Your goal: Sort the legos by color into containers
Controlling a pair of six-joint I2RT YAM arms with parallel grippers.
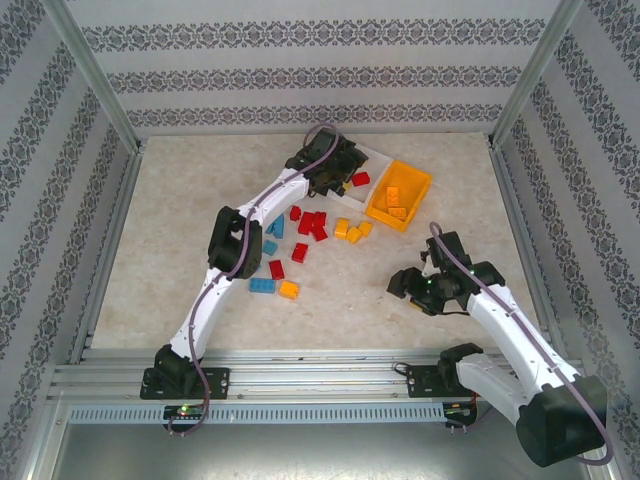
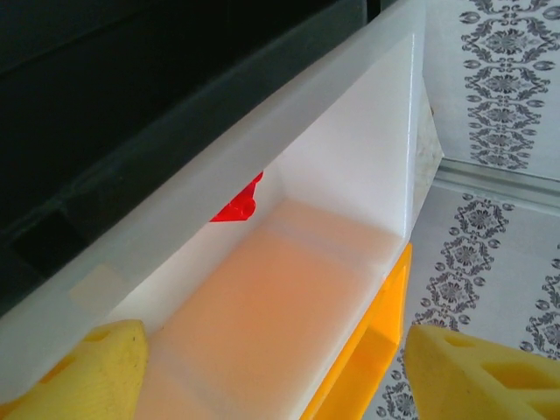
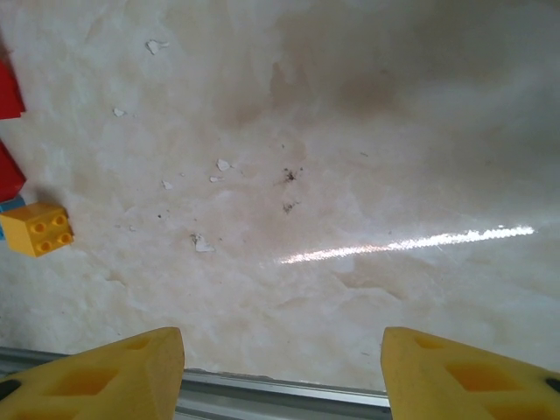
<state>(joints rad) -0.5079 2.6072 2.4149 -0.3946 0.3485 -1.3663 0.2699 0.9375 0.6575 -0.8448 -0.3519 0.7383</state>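
left jaws spread, empty, over the white bin [image 2: 350, 157]. a red lego [image 2: 236, 206] lies inside it, so the drop step looks done. next: go to the loose legos [image 1: 312, 222] nearer than the bin and pick one. left arm [image 1: 262, 198] stretched far out. right jaws apart, empty, over bare surface well short of the bin.

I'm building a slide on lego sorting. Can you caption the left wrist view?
Left gripper open above the white bin, a red lego inside, the orange bin alongside.
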